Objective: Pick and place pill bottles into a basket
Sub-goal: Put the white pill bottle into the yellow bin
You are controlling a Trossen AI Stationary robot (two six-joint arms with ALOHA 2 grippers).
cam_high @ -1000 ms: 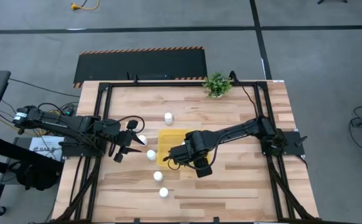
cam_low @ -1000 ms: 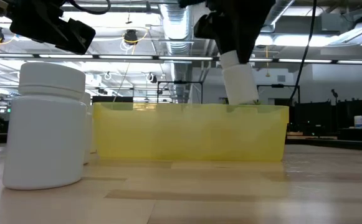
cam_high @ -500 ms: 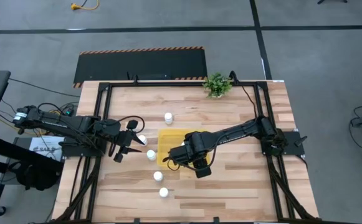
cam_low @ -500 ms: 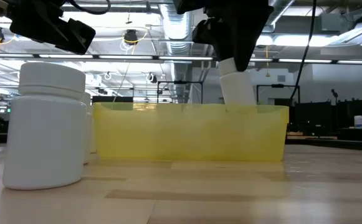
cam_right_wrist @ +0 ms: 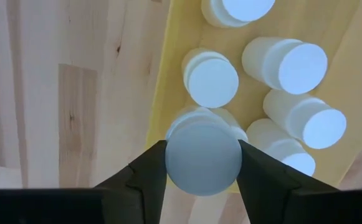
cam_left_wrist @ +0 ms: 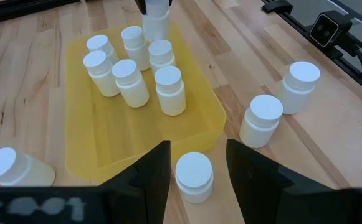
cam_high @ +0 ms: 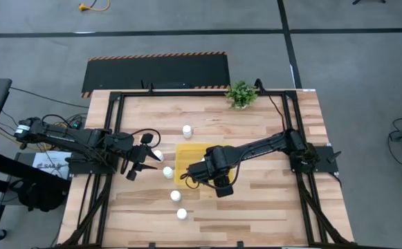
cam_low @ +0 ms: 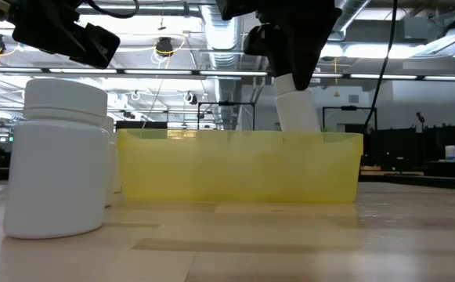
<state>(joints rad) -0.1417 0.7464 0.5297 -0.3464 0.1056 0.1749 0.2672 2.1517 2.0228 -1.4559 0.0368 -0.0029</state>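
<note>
Bottles (cam_left_wrist: 169,91) — six stand in the basket (cam_left_wrist: 106,143); right gripper (cam_right_wrist: 202,163) pinches a seventh over its edge — left gripper (cam_left_wrist: 196,163) partly open.

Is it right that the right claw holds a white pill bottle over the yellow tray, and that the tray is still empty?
Not quite. The right claw does hold a white pill bottle over the yellow tray, but the tray is not empty. The left wrist view shows several white bottles already standing inside it.
</note>
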